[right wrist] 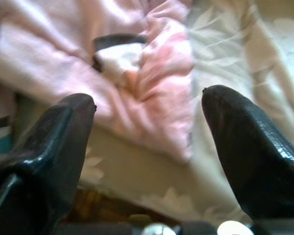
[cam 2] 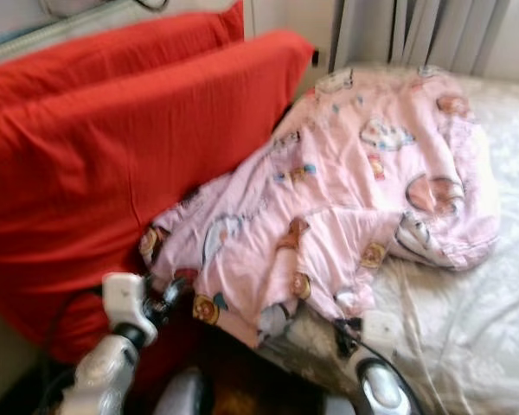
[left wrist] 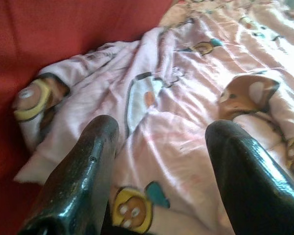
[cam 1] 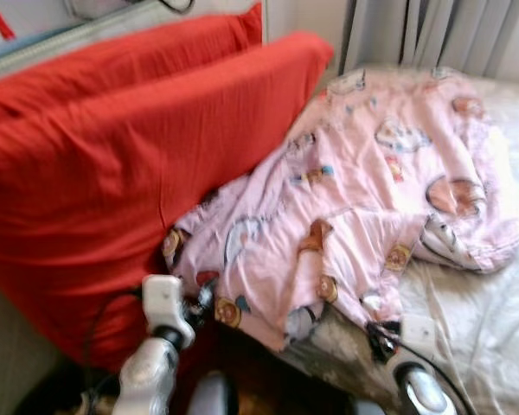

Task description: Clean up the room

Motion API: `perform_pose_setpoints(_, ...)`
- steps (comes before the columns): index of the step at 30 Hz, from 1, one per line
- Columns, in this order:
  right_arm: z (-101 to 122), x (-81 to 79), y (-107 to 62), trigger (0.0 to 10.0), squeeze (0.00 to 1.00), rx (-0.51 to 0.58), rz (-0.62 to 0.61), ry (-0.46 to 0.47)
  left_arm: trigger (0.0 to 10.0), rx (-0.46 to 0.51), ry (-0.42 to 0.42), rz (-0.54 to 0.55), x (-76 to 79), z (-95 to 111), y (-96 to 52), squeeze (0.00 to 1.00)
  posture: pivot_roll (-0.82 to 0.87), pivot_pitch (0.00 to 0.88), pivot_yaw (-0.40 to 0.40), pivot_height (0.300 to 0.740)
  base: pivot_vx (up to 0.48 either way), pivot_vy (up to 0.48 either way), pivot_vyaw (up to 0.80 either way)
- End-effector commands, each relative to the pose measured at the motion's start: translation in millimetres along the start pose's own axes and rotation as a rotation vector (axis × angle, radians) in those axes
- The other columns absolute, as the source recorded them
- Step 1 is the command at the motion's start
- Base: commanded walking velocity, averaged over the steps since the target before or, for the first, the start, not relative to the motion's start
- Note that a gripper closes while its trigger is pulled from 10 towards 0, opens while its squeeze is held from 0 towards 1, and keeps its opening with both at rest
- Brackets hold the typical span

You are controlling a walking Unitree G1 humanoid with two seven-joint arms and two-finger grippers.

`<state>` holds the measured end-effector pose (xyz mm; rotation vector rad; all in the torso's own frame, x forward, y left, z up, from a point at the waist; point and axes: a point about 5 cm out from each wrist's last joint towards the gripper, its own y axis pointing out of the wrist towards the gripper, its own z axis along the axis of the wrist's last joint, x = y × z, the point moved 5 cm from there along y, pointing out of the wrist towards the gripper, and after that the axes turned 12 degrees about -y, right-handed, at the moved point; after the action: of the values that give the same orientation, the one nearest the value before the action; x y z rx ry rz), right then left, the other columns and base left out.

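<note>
Nearest to the camera are the two silver arms, low in the head views. On the near left, the left gripper [left wrist: 159,161] has its black fingers [left wrist: 81,181] apart, just over the near left corner of the pink blanket [cam 1: 355,199]. On the near right, the right gripper [right wrist: 147,142] also has its fingers [right wrist: 250,147] spread apart, over the near hem of the blanket, where it meets the pale flowered bedsheet [cam 1: 493,320].

The blanket has cartoon prints and lies crumpled across the bed, from the near left to the far right. Two big red pillows [cam 1: 112,164] lean on the left, touching its left edge. Grey curtains [cam 1: 424,35] hang at the far side, behind the bed.
</note>
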<state>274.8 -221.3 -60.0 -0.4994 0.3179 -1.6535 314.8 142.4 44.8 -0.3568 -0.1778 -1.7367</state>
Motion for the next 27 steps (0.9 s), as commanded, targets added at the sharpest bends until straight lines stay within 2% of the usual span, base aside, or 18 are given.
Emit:
perform_pose_setpoints(1, 5.4, -9.5, 2.3, 10.0, 0.00, 0.014, 0.016, 0.007, 10.0, -0.005, 0.024, 0.027, -11.6, 3.2, -3.1, 0.00, 0.07, 0.081, 0.050, 0.611, 0.307, 0.000, 0.00)
perform_pose_setpoints(12, 2.7, -6.3, 2.7, 10.0, 0.00, -0.002, -0.002, 0.002, 10.0, -0.009, 0.027, 0.025, -11.9, 2.8, -3.8, 0.00, 0.07, 0.085, 0.054, 0.611, 0.292, 0.000, 0.00)
perform_pose_setpoints(19, 4.4, -7.2, 6.6, 10.0, 0.00, -0.023, 0.005, -0.004, 10.0, -0.010, 0.031, 0.028, -14.1, 4.4, -5.4, 0.00, 0.08, 0.091, 0.063, 0.611, 0.000, 0.000, 0.00)
perform_pose_setpoints(20, 5.1, -7.5, 7.7, 10.0, 1.00, -0.029, 0.006, -0.004, 10.0, -0.010, 0.032, 0.028, -14.4, 4.8, -5.6, 0.00, 0.09, 0.093, 0.065, 0.611, 0.000, 0.000, 0.00)
perform_pose_setpoints(27, 3.2, -7.0, 11.1, 10.0, 1.00, -0.077, 0.007, -0.008, 10.0, -0.020, 0.045, 0.027, -16.7, 4.8, -8.5, 0.00, 0.11, 0.098, 0.072, 0.611, 0.000, 0.000, 0.00)
